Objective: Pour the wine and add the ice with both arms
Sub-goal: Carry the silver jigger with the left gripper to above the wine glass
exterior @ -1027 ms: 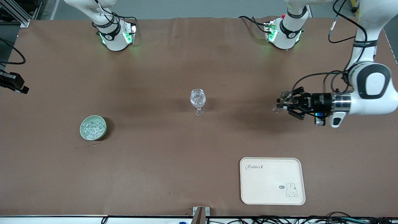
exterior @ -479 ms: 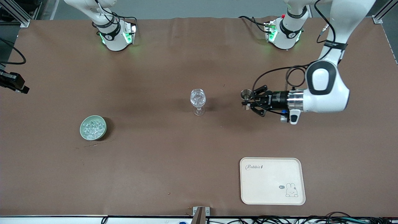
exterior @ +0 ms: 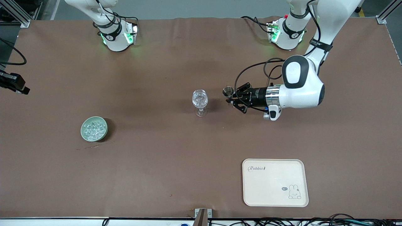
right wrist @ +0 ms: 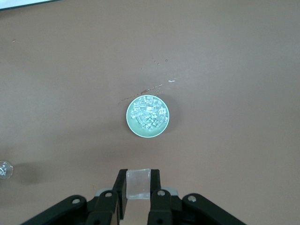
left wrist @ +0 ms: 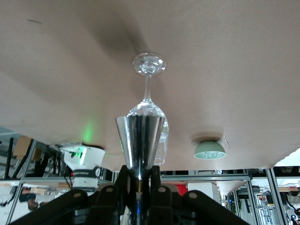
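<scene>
My left gripper (exterior: 231,96) is shut on a shiny metal measuring cup (exterior: 227,91) and holds it sideways over the table, close beside the clear stemmed glass (exterior: 200,99) at the table's middle. In the left wrist view the cup (left wrist: 139,138) sits between the fingers, with the glass (left wrist: 148,65) just past it. My right gripper (right wrist: 138,187) is shut on one clear ice cube (right wrist: 138,183), high above the pale green bowl (right wrist: 130,120) of ice (right wrist: 149,112). The bowl (exterior: 82,130) stands toward the right arm's end; the right gripper is at the edge of the front view.
A cream tray (exterior: 274,183) with a rabbit print lies near the front camera toward the left arm's end. My right gripper (exterior: 14,84) juts in at the table's edge at the right arm's end. The green bowl also shows in the left wrist view (left wrist: 209,150).
My left arm has swung in from the table's end toward the glass, carrying the metal cup; it now hangs close beside the glass. The glass and bowl have not moved.
</scene>
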### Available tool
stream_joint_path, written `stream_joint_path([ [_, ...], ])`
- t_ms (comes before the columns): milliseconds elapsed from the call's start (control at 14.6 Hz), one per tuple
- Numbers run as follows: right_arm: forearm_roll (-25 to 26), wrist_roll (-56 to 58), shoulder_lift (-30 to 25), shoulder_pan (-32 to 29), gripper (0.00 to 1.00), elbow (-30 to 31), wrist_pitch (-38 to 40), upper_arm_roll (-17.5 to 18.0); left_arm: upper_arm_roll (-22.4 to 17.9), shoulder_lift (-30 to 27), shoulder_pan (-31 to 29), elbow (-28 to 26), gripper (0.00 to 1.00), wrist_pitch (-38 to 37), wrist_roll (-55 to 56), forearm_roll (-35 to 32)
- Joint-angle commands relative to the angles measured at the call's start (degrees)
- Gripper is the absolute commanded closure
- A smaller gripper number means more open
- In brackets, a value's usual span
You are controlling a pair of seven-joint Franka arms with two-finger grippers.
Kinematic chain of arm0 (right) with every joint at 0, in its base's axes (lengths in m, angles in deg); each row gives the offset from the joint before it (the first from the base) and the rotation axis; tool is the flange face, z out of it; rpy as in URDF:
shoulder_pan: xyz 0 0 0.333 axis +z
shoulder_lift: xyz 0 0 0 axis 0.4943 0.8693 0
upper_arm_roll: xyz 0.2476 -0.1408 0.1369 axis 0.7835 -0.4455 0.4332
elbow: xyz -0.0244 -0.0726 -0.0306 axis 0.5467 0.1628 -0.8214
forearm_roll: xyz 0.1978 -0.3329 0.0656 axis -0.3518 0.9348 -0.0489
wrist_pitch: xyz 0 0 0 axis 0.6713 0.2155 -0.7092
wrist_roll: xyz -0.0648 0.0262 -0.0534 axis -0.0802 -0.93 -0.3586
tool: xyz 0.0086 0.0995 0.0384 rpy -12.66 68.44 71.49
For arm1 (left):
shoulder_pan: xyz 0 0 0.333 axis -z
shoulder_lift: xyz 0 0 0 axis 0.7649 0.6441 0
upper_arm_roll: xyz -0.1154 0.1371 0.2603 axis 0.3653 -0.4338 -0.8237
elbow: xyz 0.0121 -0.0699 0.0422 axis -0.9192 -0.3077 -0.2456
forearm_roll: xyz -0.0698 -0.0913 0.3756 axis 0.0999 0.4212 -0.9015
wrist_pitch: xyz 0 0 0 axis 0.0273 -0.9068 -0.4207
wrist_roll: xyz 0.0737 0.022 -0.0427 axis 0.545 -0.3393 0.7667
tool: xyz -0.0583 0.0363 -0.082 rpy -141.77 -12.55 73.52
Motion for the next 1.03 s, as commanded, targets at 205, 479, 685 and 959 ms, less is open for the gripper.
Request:
stream_joint_path([
  [205, -0.8, 0.3, -1.8, 0.4, 0.98, 2.1, -0.4, -0.5, 5.3, 5.5, 0.7, 5.0, 0.99, 7.0, 10.5, -11.2],
  [479, -0.8, 0.3, -1.8, 0.5, 0.98, 2.1, -0.4, -0.5, 7.4, 7.6, 1.6, 6.8, 0.99, 8.8, 16.0, -18.9],
  [685, -0.8, 0.3, -1.8, 0.5, 0.98, 2.1, -0.3, -0.5, 8.4, 8.4, 2.1, 8.4, 0.99, 9.0, 19.5, -24.8],
  [959, -0.8, 0.3, -1.7, 0.5, 0.98, 2.1, -0.4, -0.5, 10.4, 10.4, 2.4, 10.6, 0.99, 9.3, 26.1, -33.2],
])
